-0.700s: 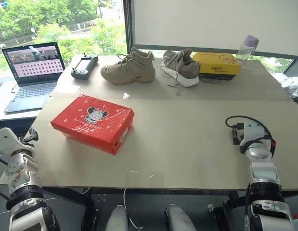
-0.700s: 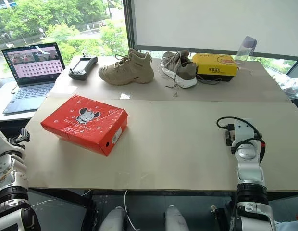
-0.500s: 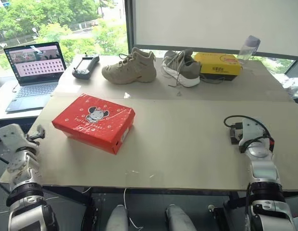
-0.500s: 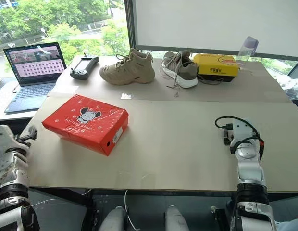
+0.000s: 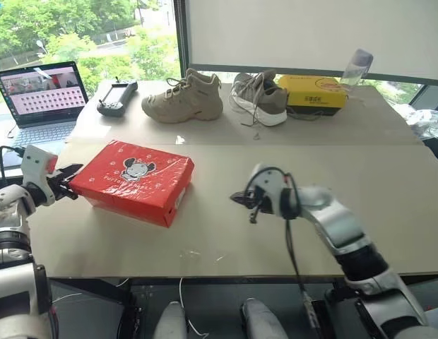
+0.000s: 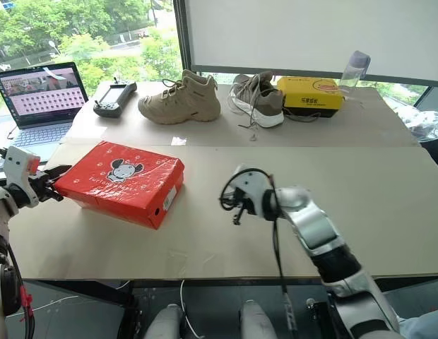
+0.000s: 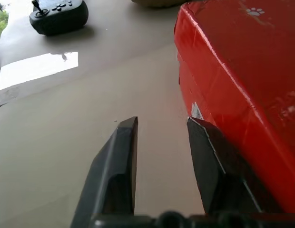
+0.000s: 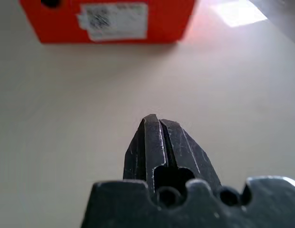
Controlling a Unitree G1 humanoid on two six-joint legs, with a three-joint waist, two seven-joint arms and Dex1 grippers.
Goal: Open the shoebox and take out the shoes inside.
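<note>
While the lid is down on the red shoebox [image 5: 135,181], the shoes inside it cannot be seen. Start at nine o'clock on the worktop [image 5: 275,240]. The left hand [image 5: 66,182] is there, just beside the left end of the shoebox. Its two black fingers [image 7: 118,166] stand a little apart and hold nothing. One finger is right up against the red side of the box; I cannot tell if it touches. Far back at ten o'clock sits an open laptop [image 5: 44,99], and next to it a dark controller [image 5: 116,97]. The shoebox lies at about ten o'clock from the middle of the worktop, turned a bit, with a cartoon animal face and white paw prints on top. Back at twelve o'clock stand a tan boot [image 5: 184,97] and a grey-white sneaker [image 5: 260,97], side by side. Near the middle of the worktop is the right hand [image 5: 239,200], pointing at the label end of the shoebox but well apart from it. Its fingers [image 8: 159,142] are pressed tight together with nothing between them. At one o'clock lies a flat yellow box [image 5: 311,92], with a clear bottle [image 5: 354,66] just behind it.
</note>
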